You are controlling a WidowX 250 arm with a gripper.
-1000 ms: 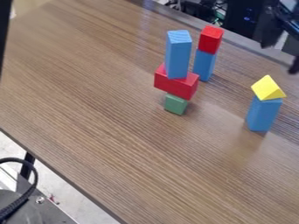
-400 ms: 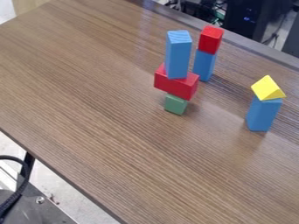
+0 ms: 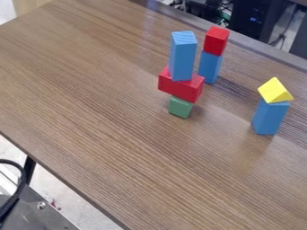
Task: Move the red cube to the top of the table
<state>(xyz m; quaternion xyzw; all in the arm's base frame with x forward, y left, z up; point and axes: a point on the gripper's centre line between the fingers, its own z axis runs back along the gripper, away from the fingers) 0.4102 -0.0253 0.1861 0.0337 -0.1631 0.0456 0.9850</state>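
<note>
the red cube [image 3: 216, 41] sits on an upright blue block [image 3: 210, 66], behind the three-block tower, so its move across the tabletop [image 3: 114, 130] looks still to be done, grasp included. whether my claw is spread or closed, i cannot tell.

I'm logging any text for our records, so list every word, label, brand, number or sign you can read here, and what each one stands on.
There are none to read. The red cube, the yellow triangular block and the table show no lettering. The black equipment behind has small blue lights, but no legible mark.
</note>
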